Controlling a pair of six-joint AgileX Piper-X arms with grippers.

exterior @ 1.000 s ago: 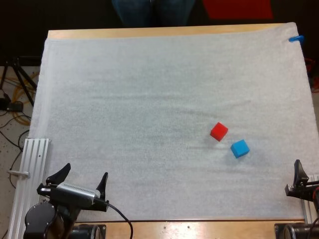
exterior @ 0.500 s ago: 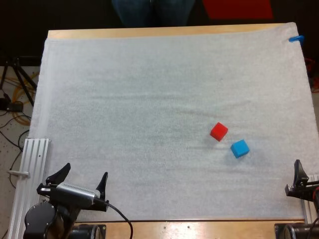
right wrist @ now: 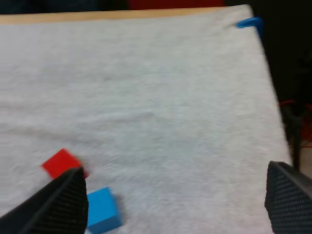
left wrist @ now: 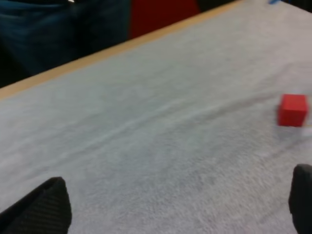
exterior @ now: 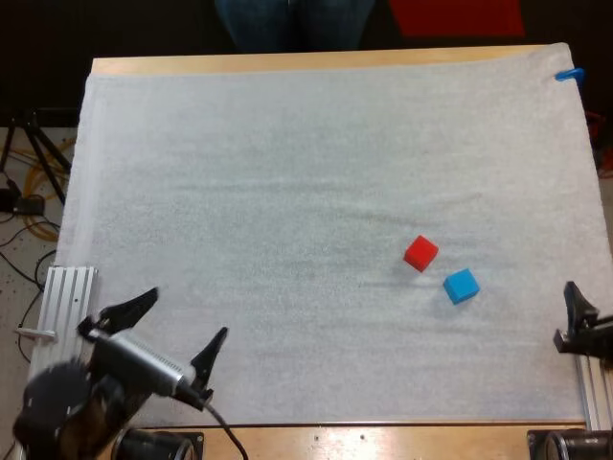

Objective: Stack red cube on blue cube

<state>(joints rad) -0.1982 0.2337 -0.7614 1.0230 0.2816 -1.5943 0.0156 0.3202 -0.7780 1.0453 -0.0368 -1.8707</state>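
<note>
At the near left corner of the mat (exterior: 287,172): left gripper (exterior: 182,318), tilted toward the far right, fingers spread wide, grasping nothing. At the mat's right edge: right gripper (right wrist: 175,175), raised, fingers likewise apart and empty. Right of centre on the mat: red cube (exterior: 420,253), small, flat on one face, turned slightly. Just beside it, nearer and rightward: blue cube (exterior: 461,286), a slim gap between. Bare mat between grippers and cubes. Beyond the far edge of the table (exterior: 287,63): a person's legs (exterior: 292,19).
</note>
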